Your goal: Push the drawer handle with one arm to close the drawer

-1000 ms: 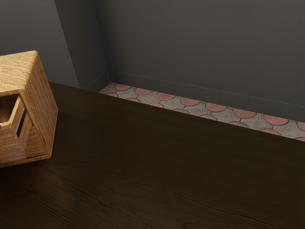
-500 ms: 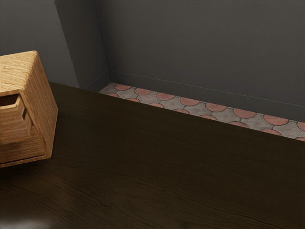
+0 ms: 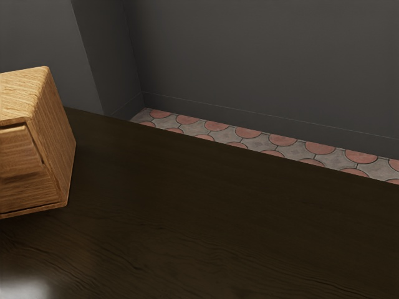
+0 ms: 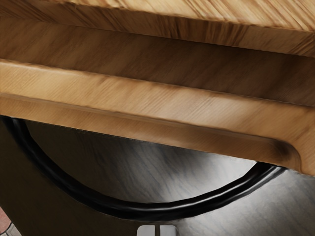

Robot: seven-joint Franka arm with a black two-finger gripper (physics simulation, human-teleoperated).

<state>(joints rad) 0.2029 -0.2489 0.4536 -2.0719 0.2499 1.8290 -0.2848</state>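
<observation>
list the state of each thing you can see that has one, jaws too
Drawer: nearly closed, a little open
Handle: attached to the drawer, not gripped
Cabinet: upright on the table
Jaws: shut or nearly so, nothing between them, close by the handle; contact with it can't be told

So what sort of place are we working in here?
It looks like an indoor room, perhaps in a home, though I can't tell which room. Plain dark grey walls meet a pink-and-grey tiled floor, and a small wooden cabinet sits on a dark table.
</observation>
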